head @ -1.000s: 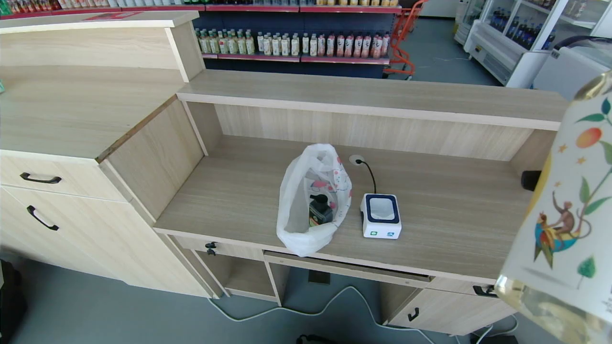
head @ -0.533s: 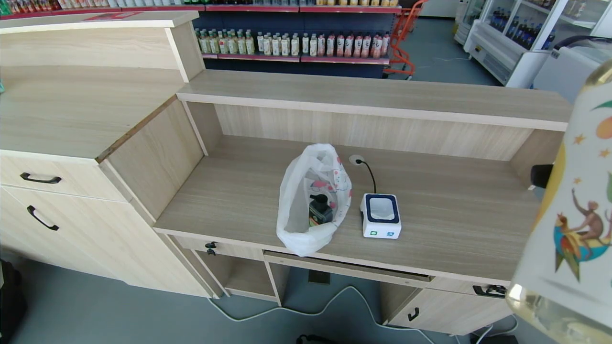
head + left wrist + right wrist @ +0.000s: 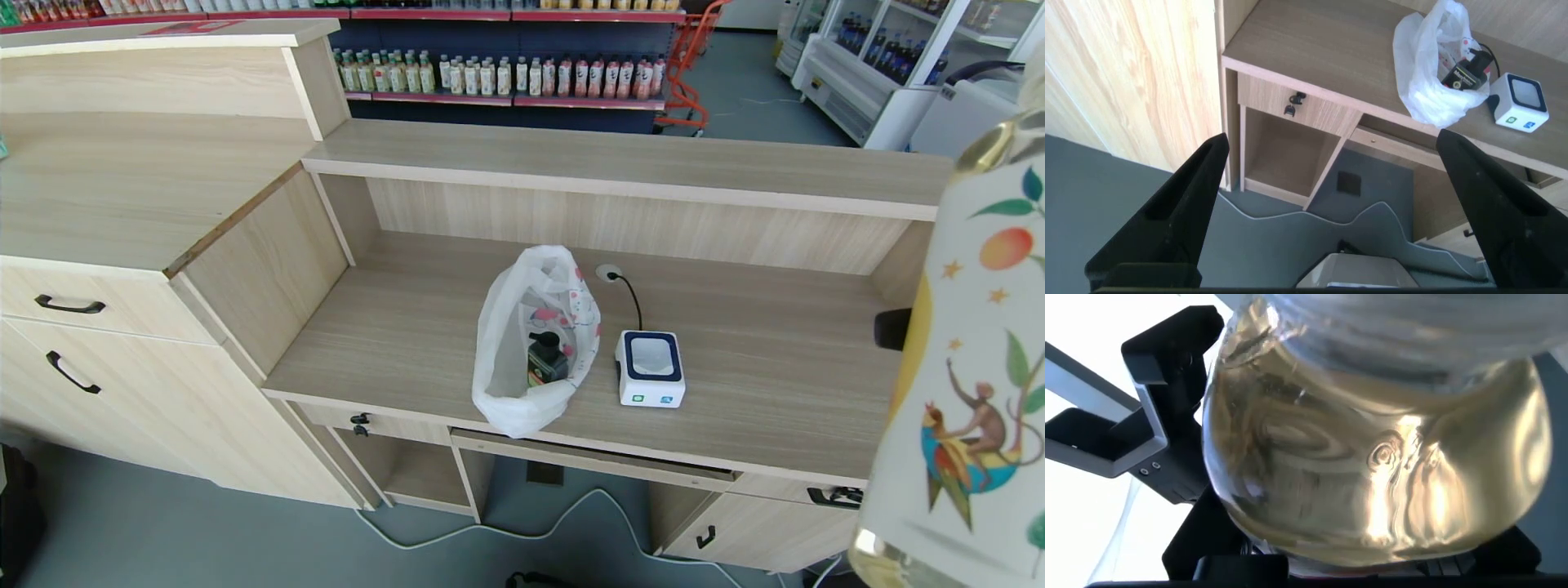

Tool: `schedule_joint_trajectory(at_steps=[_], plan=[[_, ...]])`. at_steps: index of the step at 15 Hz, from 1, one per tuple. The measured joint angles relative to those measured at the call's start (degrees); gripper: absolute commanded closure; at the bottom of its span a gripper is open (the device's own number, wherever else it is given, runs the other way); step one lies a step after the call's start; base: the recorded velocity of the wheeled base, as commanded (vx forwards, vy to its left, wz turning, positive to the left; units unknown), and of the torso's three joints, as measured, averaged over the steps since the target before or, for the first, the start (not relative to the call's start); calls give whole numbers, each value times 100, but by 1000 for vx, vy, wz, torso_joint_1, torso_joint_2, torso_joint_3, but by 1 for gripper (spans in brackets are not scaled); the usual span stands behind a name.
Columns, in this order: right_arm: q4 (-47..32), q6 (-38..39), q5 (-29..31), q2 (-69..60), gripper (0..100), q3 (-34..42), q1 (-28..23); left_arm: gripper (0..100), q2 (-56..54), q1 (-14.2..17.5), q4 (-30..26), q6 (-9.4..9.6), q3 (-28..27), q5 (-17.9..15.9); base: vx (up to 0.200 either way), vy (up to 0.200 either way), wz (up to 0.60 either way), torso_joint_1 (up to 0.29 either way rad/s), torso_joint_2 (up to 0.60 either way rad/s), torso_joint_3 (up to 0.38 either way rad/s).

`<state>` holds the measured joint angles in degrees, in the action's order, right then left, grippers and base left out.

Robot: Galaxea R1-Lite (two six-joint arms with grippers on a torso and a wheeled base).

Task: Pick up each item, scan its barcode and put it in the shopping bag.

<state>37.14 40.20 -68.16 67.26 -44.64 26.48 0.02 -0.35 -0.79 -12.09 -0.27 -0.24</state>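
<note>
Bottle (image 3: 971, 351): head view, held up off the right end of the desk (image 3: 775, 392), picture label showing, no barcode seen.
Bag (image 3: 531, 343): open at the desk's front edge, scanner (image 3: 651, 367) just beside it.
Left gripper (image 3: 1333, 140): left wrist view, spread and empty, before the desk.
Right gripper (image 3: 1372, 457): right wrist view, clamped round the bottle.
Scan: likely needs the barcode turned squarely down to the scanner window and held steady.

The bottle (image 3: 971, 367) in my matt black right fingers (image 3: 1176, 367) is clear and glossy with a matt printed label, the surface (image 3: 775, 384) is matt pale wood grain, the bag (image 3: 514, 412) thin crinkled white plastic, and the scanner (image 3: 651, 369) smooth white plastic.
</note>
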Motion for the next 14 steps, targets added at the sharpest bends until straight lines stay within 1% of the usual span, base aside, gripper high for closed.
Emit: schedule_joint_trajectory(at_steps=[7, 14], plan=[[-239, 5, -2, -172, 100, -128, 1, 0, 0, 0, 1, -2, 0, -2, 0, 0, 0, 0, 0, 0], [-483, 6, 20, -527, 100, -238, -236, 0, 0, 0, 1, 0, 0, -2, 0, 0, 0, 0, 0, 0]])
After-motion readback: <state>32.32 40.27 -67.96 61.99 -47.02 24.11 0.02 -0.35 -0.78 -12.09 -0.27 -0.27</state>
